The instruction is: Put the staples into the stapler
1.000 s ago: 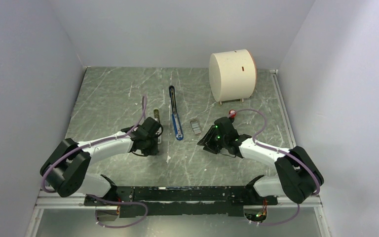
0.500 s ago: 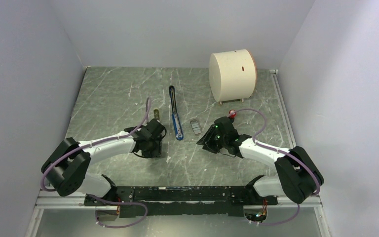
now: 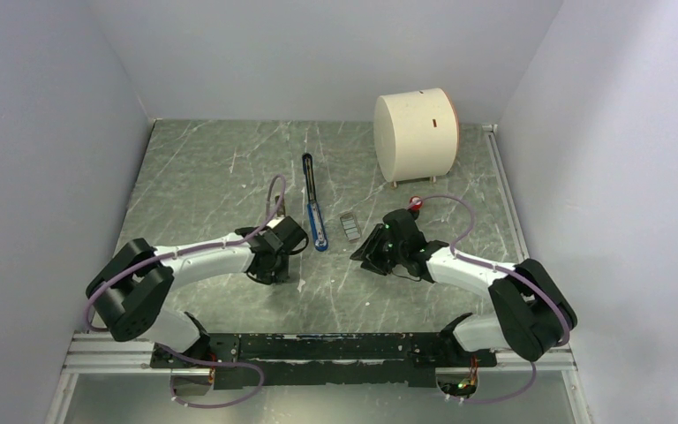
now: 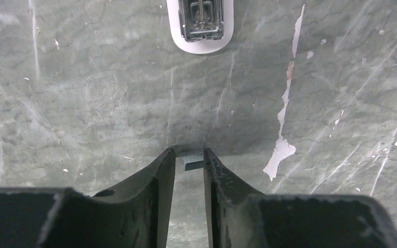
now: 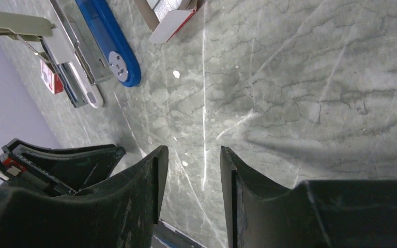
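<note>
Half into the pickup: straddling staples (image 4: 192,161) near the stapler (image 3: 318,228) with left claw (image 4: 188,153), pinch unclear; right claw (image 5: 191,153) spread; needs firm squeeze.

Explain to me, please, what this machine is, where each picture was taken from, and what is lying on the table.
These are two robot arms bolted at the near edge of a table, each ending in a two-finger claw. The wide picture comes from a fixed camera above and behind them. The other two come from cameras on the wrists, looking past each claw's own fingers. On the table lie the stapler, swung open, a small box beside it, and a cream drum at the back. The left claw is down at the table with a small grey strip between its fingertips; whether it grips it, I cannot tell. The right claw is open and holds nothing.
</note>
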Controlling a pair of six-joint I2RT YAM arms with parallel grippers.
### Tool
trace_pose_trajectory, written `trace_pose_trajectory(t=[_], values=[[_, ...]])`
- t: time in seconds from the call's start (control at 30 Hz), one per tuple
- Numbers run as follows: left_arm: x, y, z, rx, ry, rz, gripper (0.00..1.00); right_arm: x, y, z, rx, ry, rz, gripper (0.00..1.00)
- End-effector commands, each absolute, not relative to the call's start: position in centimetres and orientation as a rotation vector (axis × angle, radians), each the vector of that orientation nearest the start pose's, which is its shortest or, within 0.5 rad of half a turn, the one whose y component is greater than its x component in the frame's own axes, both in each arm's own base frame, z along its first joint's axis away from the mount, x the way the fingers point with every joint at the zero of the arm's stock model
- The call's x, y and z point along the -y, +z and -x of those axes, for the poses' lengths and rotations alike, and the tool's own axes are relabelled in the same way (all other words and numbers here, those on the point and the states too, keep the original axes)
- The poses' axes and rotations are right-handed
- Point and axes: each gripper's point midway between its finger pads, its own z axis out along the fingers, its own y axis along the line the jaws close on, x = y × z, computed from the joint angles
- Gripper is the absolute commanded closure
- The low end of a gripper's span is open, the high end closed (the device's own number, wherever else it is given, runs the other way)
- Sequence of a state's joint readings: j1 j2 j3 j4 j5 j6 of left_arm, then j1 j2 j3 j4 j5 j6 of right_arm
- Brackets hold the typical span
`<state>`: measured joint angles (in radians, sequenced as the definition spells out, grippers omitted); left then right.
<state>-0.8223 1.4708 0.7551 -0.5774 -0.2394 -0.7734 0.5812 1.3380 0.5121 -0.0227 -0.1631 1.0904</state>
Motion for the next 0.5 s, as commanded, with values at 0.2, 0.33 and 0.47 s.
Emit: trace_pose_trajectory(t=[0.2, 0.33, 0.47], values=[[19.23, 0.57, -18.76, -2.762, -0.054, 0.011, 0.72, -22.50, 3.38, -22.58, -2.578, 0.890, -0.556, 0.55], [18.88, 0.42, -18.92, -2.755, -0.020, 0.012, 0.72, -22.70, 3.54, -22.84, -2.560, 0.911, -0.549, 0.54], [18.62, -0.08, -18.65, -2.768, -0.008, 0.016, 0.71, -22.69, 3.44, -22.75, -2.564, 0.911, -0.548, 0.54]])
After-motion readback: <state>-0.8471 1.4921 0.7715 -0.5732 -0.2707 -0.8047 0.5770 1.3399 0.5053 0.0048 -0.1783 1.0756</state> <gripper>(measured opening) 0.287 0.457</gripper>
